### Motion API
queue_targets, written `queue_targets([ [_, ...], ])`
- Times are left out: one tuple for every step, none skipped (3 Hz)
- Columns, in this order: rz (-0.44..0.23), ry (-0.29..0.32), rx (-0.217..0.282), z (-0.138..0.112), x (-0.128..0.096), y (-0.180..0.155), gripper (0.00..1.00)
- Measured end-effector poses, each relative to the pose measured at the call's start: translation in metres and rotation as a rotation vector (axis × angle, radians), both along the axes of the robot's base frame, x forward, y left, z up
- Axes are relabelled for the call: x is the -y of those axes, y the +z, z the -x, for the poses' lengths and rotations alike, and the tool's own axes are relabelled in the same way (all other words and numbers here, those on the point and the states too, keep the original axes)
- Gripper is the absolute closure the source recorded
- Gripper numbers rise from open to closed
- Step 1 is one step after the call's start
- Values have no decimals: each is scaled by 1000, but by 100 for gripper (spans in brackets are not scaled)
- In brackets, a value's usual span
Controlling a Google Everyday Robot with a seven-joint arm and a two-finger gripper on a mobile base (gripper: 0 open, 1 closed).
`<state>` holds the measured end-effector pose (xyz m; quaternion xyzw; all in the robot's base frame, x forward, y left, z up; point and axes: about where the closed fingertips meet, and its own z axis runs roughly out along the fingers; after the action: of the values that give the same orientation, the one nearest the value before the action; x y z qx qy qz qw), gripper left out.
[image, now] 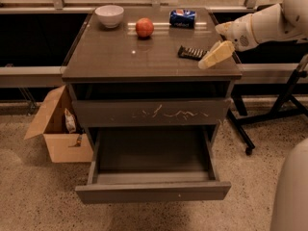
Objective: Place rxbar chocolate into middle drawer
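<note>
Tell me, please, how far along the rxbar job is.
Done: the middle drawer stands pulled open. In hand: the end effector is beside the rxbar chocolate, which lies on the cabinet top. Left: grasping the bar and placing it in the drawer.
</note>
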<state>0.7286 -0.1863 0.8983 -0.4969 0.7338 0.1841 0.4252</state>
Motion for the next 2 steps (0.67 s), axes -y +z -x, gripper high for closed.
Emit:
queue_targets([
  [-36,-2,-29,-28,-14,-21,0],
  [-61,0,-53,-42,-21,-34,0],
])
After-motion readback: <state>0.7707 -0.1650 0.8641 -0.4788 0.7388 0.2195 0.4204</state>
